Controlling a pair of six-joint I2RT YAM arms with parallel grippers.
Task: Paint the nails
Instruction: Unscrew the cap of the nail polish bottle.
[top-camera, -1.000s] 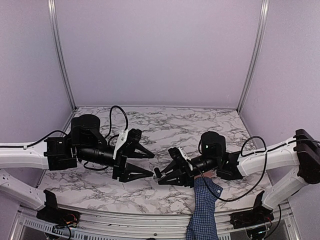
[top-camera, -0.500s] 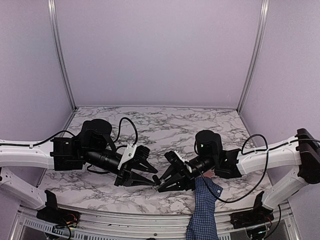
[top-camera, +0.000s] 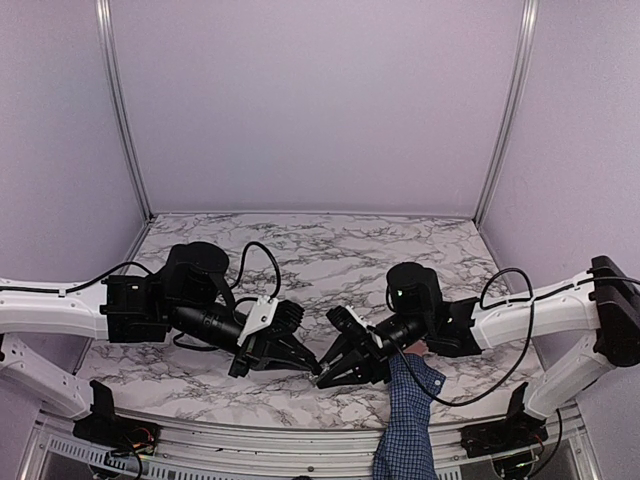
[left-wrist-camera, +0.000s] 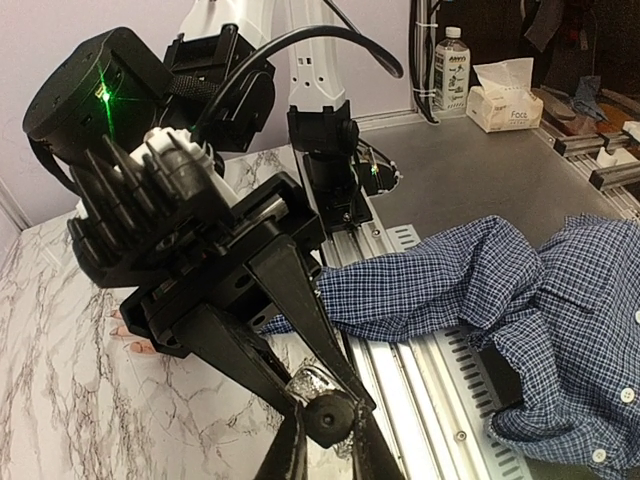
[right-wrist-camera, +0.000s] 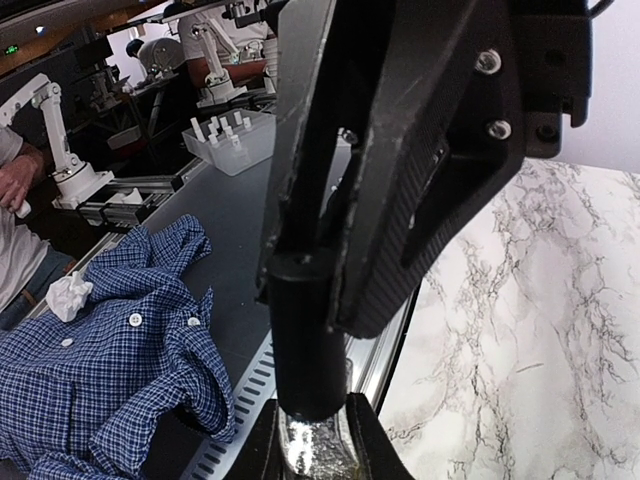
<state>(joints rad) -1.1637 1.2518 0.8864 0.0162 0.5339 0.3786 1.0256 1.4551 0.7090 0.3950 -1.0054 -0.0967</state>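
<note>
A small glittery grey bottle (right-wrist-camera: 316, 452) is gripped by my right gripper (right-wrist-camera: 310, 440), which is shut on its body. The bottle's black cap (left-wrist-camera: 328, 418) sits between the fingers of my left gripper (left-wrist-camera: 328, 428), which is shut on it. In the top view the left gripper (top-camera: 311, 366) and right gripper (top-camera: 326, 376) meet tip to tip above the table's near middle. A pale hand (left-wrist-camera: 133, 344) lies flat on the marble under the right arm, its blue checked sleeve (top-camera: 407, 420) reaching in from the near edge. The nails are too small to make out.
The marble table (top-camera: 330, 250) has purple walls on three sides. An aluminium rail (left-wrist-camera: 440, 370) runs along its near edge. Beyond it lie a crumpled blue checked shirt (left-wrist-camera: 565, 300), a tissue box (left-wrist-camera: 505, 105) and a water bottle (left-wrist-camera: 452, 60).
My left gripper has swung right and down to the right gripper and closed on the bottle's cap. The right gripper has shifted slightly toward the near edge, still holding the bottle.
</note>
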